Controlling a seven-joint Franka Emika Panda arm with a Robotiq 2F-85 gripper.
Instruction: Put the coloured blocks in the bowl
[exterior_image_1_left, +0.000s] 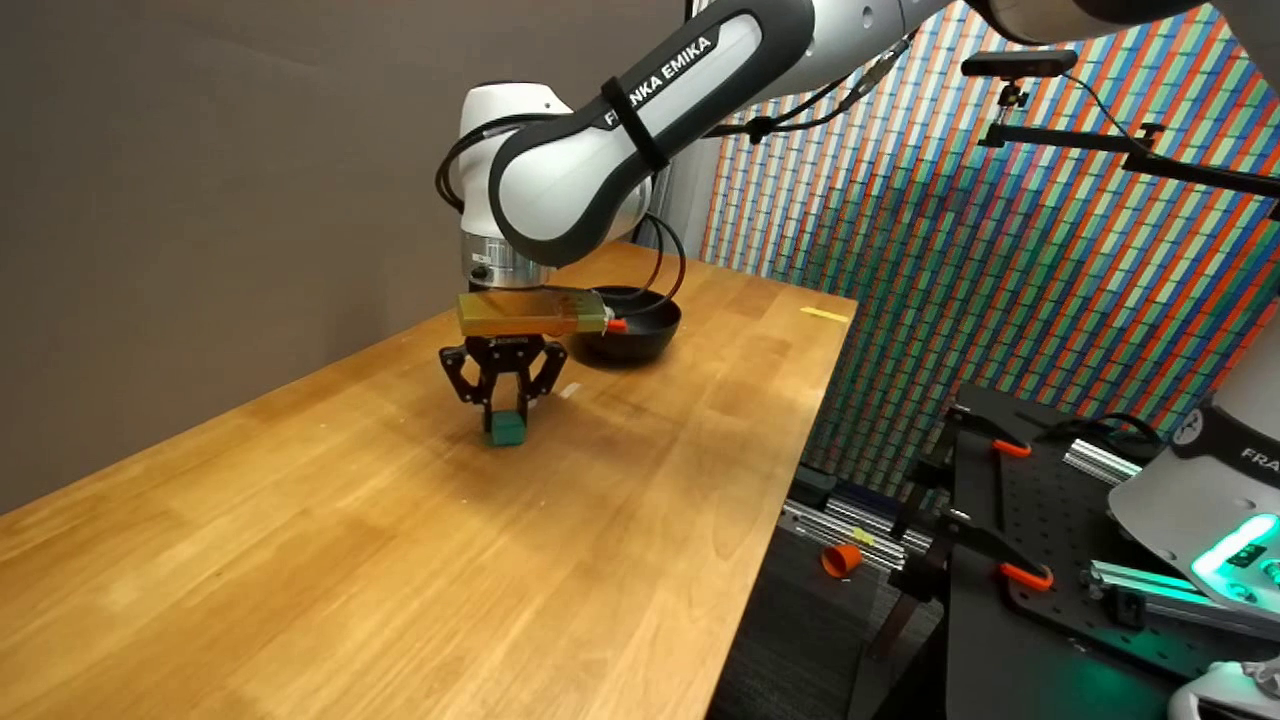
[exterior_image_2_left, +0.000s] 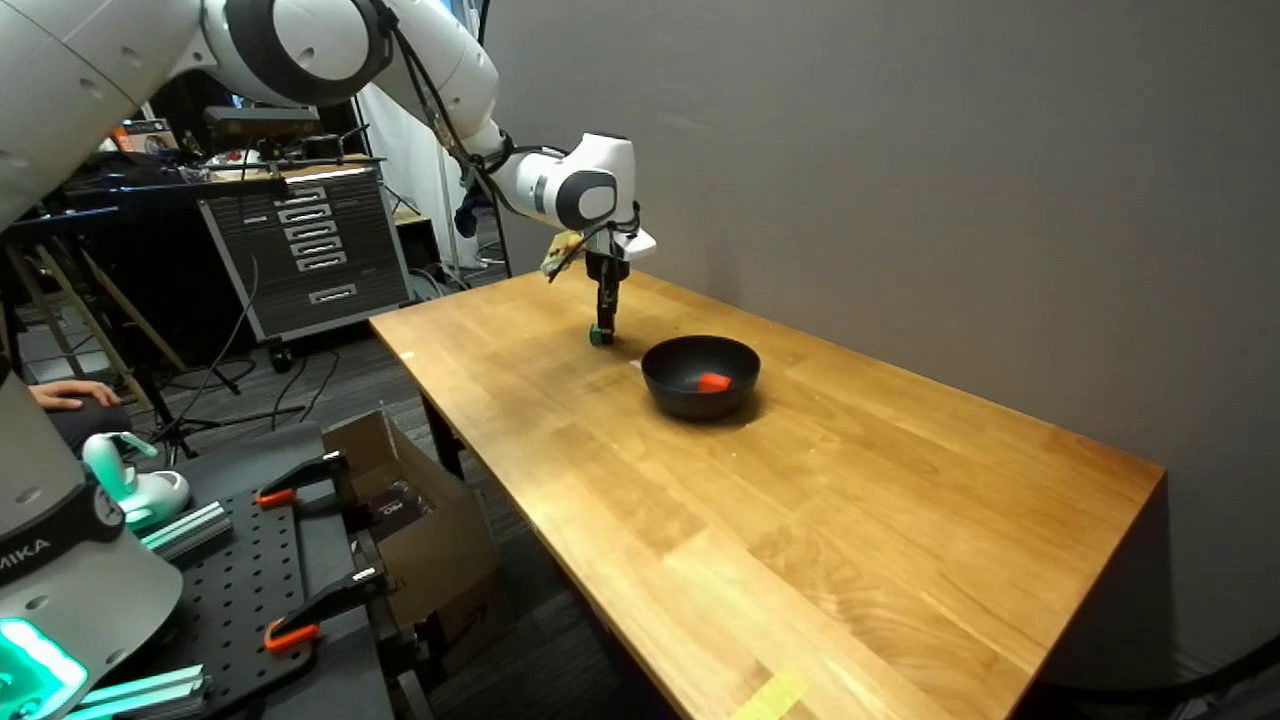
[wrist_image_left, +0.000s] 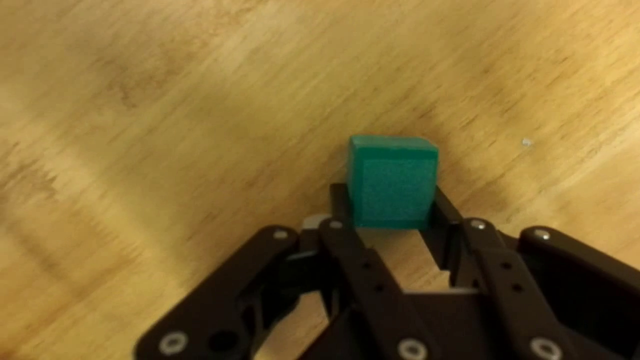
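Observation:
The green block (exterior_image_1_left: 507, 429) is held between the fingertips of my gripper (exterior_image_1_left: 506, 410). In the wrist view the green block (wrist_image_left: 395, 187) has a finger pressed against each side, so the gripper (wrist_image_left: 392, 207) is shut on it. The block is low at the tabletop; I cannot tell whether it touches the wood. In an exterior view the red block (exterior_image_2_left: 714, 382) lies inside the black bowl (exterior_image_2_left: 690, 403). The bowl (exterior_image_1_left: 640, 340) stands a short way beside the gripper and is partly hidden behind it in an exterior view. The wrist view does not show the bowl.
The bowl stands on a long wooden table (exterior_image_1_left: 400, 560). A grey wall (exterior_image_2_left: 900, 200) runs along the table's far side. Yellow tape (exterior_image_1_left: 825, 314) marks a table corner. A black mounting bench (exterior_image_2_left: 250, 560) with the robot base stands off the table's near edge.

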